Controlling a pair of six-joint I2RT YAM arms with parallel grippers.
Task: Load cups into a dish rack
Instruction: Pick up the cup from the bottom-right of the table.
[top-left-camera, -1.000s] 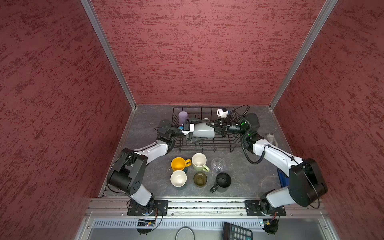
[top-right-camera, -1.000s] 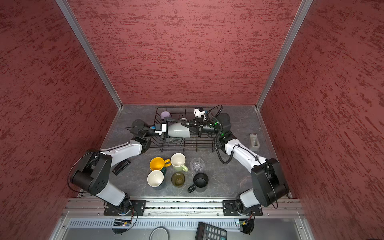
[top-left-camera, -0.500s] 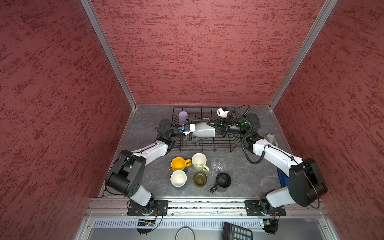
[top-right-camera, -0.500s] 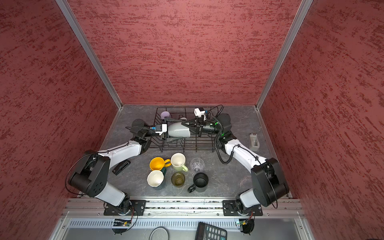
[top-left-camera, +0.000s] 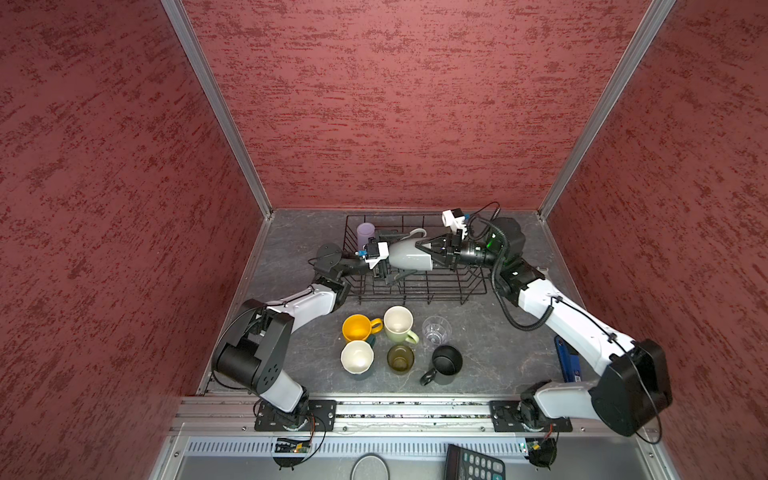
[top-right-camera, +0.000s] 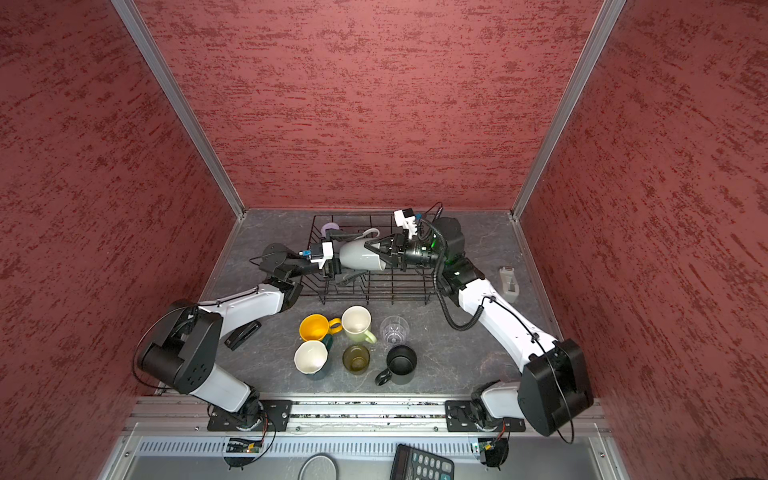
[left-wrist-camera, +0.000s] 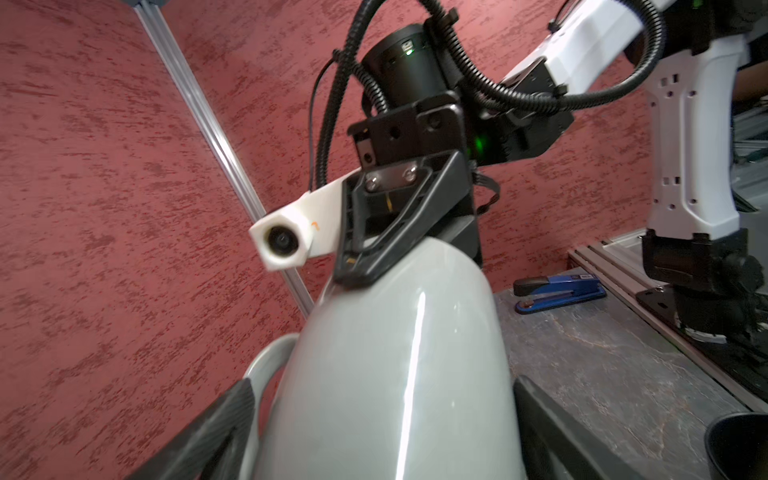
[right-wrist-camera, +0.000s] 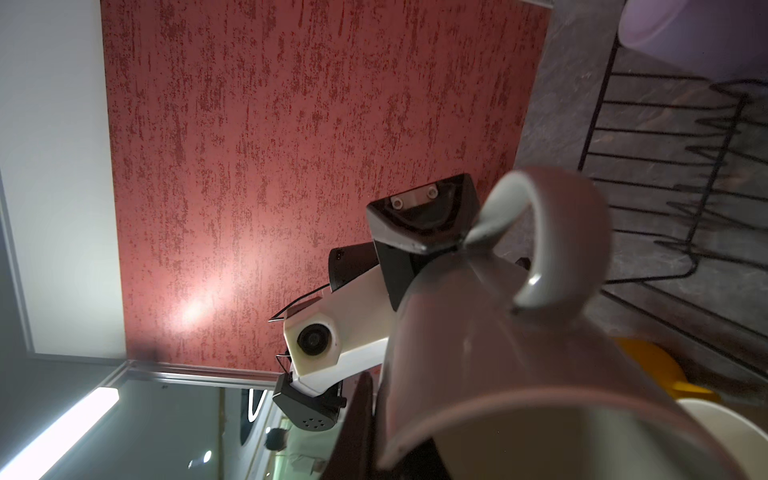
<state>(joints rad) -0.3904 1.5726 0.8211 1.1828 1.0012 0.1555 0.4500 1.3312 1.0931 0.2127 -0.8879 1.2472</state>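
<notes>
worktop (top-left-camera: 286, 266): grey stone-look surface between red walls; I checked it in both top views and both wrist views
dish rack (top-left-camera: 436, 296): black wire basket at the far middle of the worktop
grey mug (top-left-camera: 409, 255): lying on its side over the middle of the dish rack, mouth to the right, base to the left, handle on the far side; I cannot tell whether it touches the wires
right end effector (top-left-camera: 426, 253): clamped on the grey mug at its rim; in the left wrist view I see one finger (left-wrist-camera: 374, 249) pressed on the outer wall
left end effector (top-left-camera: 384, 255): apart; its fingers (left-wrist-camera: 224, 419) stand either side of the mug's base end, and I see a gap on the handle side
lilac tumbler (top-left-camera: 365, 235): standing in the far left corner of the dish rack
yellow mug (top-left-camera: 358, 327): on the worktop just near of the rack, left end of the far row
pale green mug (top-left-camera: 398, 324): just right of the yellow mug
clear glass (top-left-camera: 436, 330): right end of that row
dark teal mug (top-left-camera: 356, 356): near row, left, cream inside
olive-brown glass (top-left-camera: 400, 358): near row, middle
black mug (top-left-camera: 446, 359): near row, right, handle pointing near left
blue stapler (top-left-camera: 567, 361): on the worktop at the right, partly under the right arm
</notes>
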